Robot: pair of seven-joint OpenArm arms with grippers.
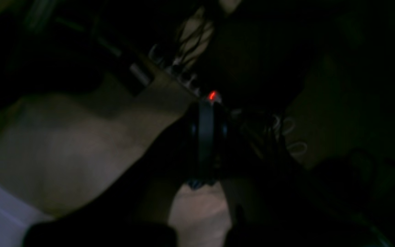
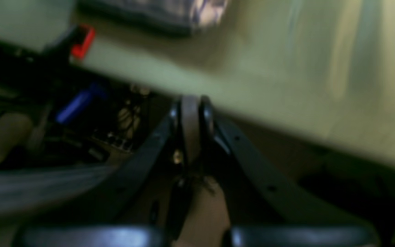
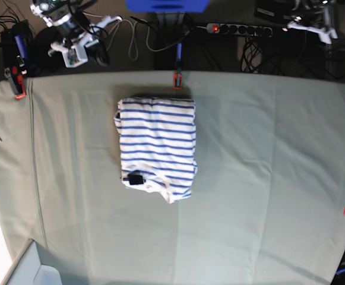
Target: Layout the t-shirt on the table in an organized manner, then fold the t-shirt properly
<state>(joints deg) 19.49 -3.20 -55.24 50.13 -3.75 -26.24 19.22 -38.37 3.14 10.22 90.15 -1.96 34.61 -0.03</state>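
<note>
In the left wrist view, dim and blurred, we see our left gripper with jaws pressed together on nothing, off the table.

In the right wrist view our right gripper is likewise clenched and empty, hanging beyond the table edge near a red clamp.

In the base view the t-shirt lies folded into a neat rectangle near the table's far edge. Both arms are behind that edge, presumably because the fold looks finished.
</note>
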